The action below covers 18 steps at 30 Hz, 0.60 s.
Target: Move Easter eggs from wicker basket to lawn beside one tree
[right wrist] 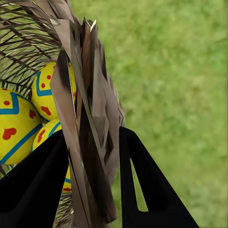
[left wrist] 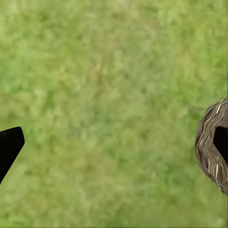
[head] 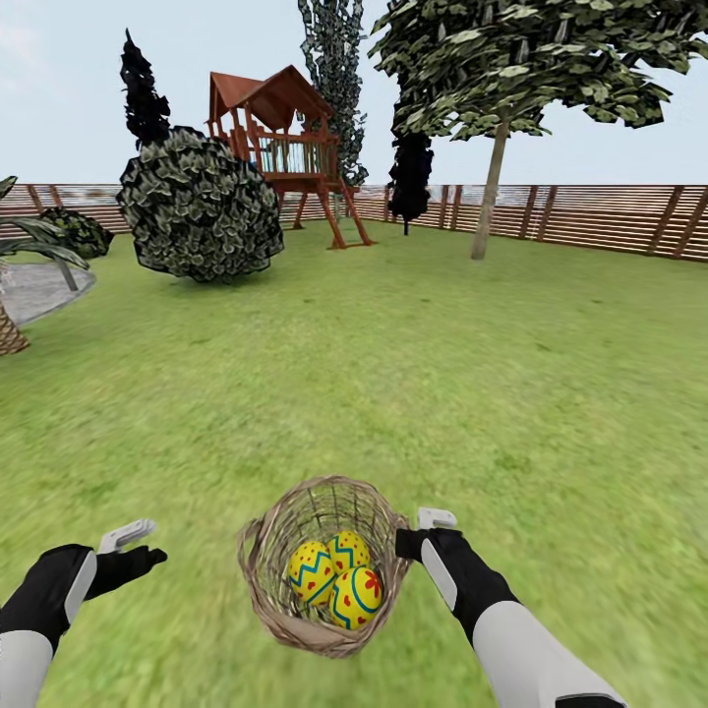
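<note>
Eggs (head: 336,580), all three, lie in the basket (head: 265,580) held above the lawn (head: 413,374); none moved yet. Right pincer (right wrist: 90,166) grips the basket's rim; left pincer (head: 138,549) hangs wide, empty. Tree (head: 490,192) stands well apart.

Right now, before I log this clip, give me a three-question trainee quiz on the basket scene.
1. True or false: all three Easter eggs lie inside the wicker basket.
2. What do the right gripper's fingers straddle? A) an egg B) the basket's wall C) bare grass
3. Fill in: the left gripper hangs over the ____, apart from the basket.

Key:
1. True; none lies on the lawn.
2. B; one finger sits inside the wall by the eggs, the other outside.
3. Lawn; its fingers are spread with only grass between them.
</note>
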Tool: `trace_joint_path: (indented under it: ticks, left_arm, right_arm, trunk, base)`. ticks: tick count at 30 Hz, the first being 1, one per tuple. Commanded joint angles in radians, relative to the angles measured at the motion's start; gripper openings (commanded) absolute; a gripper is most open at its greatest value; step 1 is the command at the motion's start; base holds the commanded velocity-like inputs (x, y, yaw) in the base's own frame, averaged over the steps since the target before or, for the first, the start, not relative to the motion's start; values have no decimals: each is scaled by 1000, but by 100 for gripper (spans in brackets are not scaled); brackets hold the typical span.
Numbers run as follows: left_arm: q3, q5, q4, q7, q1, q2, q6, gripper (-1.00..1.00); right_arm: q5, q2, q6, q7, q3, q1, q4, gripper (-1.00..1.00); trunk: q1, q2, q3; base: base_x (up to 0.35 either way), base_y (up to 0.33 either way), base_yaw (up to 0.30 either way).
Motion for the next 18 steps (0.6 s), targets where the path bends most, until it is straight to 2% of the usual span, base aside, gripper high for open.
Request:
trace_joint_path:
  ticks: [1,18]
  left_arm:
    - [3,-1,-1,-3,-1,-2,5,100]
    - [1,-2,-1,1,-1,-8,5,100]
  right_arm:
    - [-16,0,3,-7,0,-1,-2,-100]
    - [-16,0,3,-6,-2,-1,-2,-100]
  trunk:
    - [1,-1,-1]
    - [1,-1,-1]
  base:
    - [313,0,0]
    - [301,0,0]
